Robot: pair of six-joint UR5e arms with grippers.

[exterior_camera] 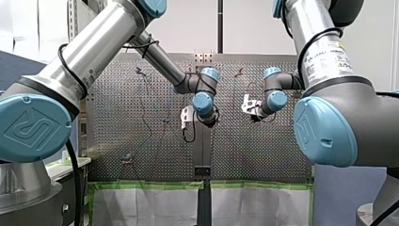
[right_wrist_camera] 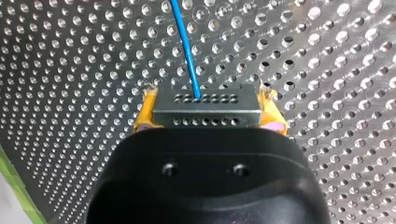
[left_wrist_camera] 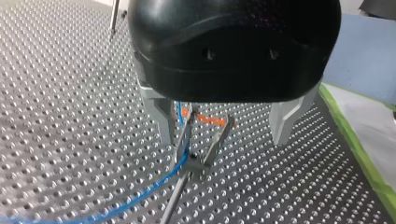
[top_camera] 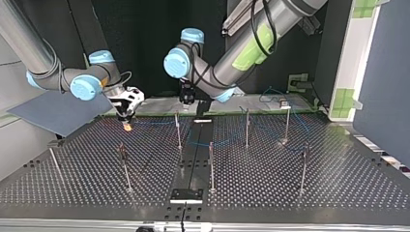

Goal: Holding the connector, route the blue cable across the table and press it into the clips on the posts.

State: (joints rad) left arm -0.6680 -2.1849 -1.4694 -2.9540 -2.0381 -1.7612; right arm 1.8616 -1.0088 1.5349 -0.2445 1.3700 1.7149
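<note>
Blue cable [right_wrist_camera: 186,46], one, its one connector [right_wrist_camera: 205,114] pinched in right end effector [right_wrist_camera: 208,106], left end effector [left_wrist_camera: 223,136] spread

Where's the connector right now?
In the right wrist view, the connector sits clamped between my right end effector's yellow pads, with the cable leading out ahead of it.

Thin posts [top_camera: 211,166] across table [top_camera: 338,183], blue cable [right_wrist_camera: 186,46] looped among them, open lanes between.

Shiny perforated metal table [left_wrist_camera: 70,93], smooth blue plastic-sheathed cable [right_wrist_camera: 187,46], matt grey metal connector [right_wrist_camera: 205,109], thin bare-metal posts [top_camera: 178,130]
</note>
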